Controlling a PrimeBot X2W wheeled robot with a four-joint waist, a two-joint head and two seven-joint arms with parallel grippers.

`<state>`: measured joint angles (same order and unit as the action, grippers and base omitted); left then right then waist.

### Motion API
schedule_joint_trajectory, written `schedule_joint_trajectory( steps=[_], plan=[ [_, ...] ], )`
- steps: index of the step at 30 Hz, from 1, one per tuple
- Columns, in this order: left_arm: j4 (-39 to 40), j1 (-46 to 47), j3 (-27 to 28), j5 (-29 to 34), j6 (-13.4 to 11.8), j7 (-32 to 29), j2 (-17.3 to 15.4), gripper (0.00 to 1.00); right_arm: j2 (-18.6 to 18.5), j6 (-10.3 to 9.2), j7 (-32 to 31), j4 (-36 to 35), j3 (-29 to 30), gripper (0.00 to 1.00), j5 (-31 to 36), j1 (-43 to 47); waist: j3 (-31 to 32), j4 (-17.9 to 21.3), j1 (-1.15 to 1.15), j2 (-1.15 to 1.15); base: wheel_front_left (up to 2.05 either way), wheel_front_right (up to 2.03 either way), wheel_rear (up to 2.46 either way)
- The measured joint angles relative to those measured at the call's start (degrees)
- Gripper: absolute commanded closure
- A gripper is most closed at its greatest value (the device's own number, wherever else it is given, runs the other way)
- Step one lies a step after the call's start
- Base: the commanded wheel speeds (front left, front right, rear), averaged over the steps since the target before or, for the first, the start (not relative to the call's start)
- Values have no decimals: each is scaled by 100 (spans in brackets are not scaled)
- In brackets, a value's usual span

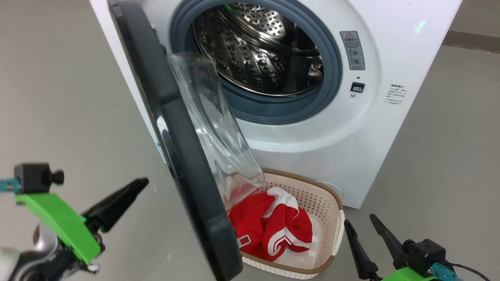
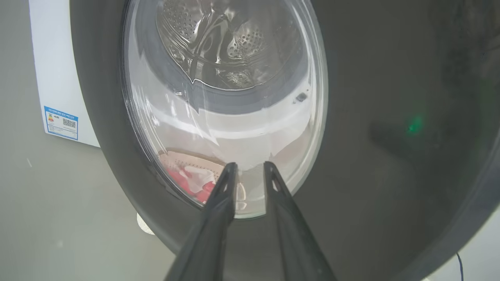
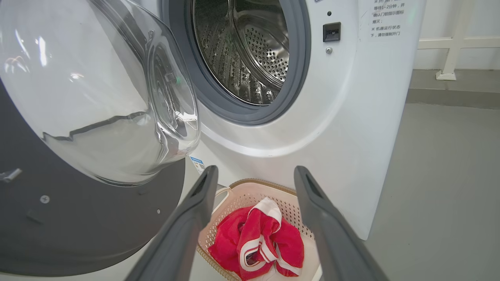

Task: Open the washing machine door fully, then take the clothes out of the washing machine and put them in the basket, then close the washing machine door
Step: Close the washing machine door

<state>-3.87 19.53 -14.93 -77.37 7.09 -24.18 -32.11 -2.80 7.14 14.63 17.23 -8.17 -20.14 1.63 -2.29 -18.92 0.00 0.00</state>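
Done unloading: bright red striped garment (image 1: 269, 226) in cream perforated plastic basket (image 1: 312, 183), 6 o'clock of white front-loading washing machine (image 1: 390, 128). Holds left gripper (image 2: 250, 168) slightly parted outside black-rimmed glass door (image 1: 172, 128), probably for pushing; right gripper (image 3: 254, 175) spread, empty.

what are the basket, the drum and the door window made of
The basket: likely matte cream plastic, moulded perforations, brown woven-look rim.
The drum: shiny metal, probably stainless steel, mirror-like with punched holes.
The door window: clear, glossy dome; glass or hard plastic, cannot tell.
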Motion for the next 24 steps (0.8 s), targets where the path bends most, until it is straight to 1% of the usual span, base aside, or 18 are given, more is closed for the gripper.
schedule_joint_trajectory(
  steps=[1,3,5,6,7,9,15,19,24],
  plan=[
    [-20,-88,-10,-3,0,65,0,58,0,0,0,-1,0,0,0,16,12,-7,0,0,0,0,0],
    [-89,-249,-21,-37,0,231,5,51,0,0,0,-1,1,0,0,49,35,-27,0,0,0,0,0],
    [-205,-402,-23,-42,0,399,2,29,1,0,0,1,1,0,0,68,59,-48,0,0,0,0,0],
    [-255,-479,-31,-43,0,492,2,17,2,0,0,1,0,0,0,67,72,-56,0,0,0,0,0],
    [-321,-554,-32,-46,0,595,4,9,4,0,0,1,0,0,0,67,84,-62,0,0,0,0,0],
    [-427,-677,-48,-60,0,755,-15,0,5,0,0,2,-1,0,2,67,99,-73,0,0,0,0,0],
    [-869,-945,-200,77,0,1308,-49,0,8,0,0,4,2,0,14,67,104,-95,0,0,0,0,0],
    [-1139,-1098,-312,176,1,1707,-10,0,7,0,0,3,11,0,16,67,104,-96,0,0,0,0,0],
    [-1541,-1250,-464,372,1,2330,189,0,-3,0,0,2,27,0,46,67,90,-90,0,0,0,0,0]
  ],
)
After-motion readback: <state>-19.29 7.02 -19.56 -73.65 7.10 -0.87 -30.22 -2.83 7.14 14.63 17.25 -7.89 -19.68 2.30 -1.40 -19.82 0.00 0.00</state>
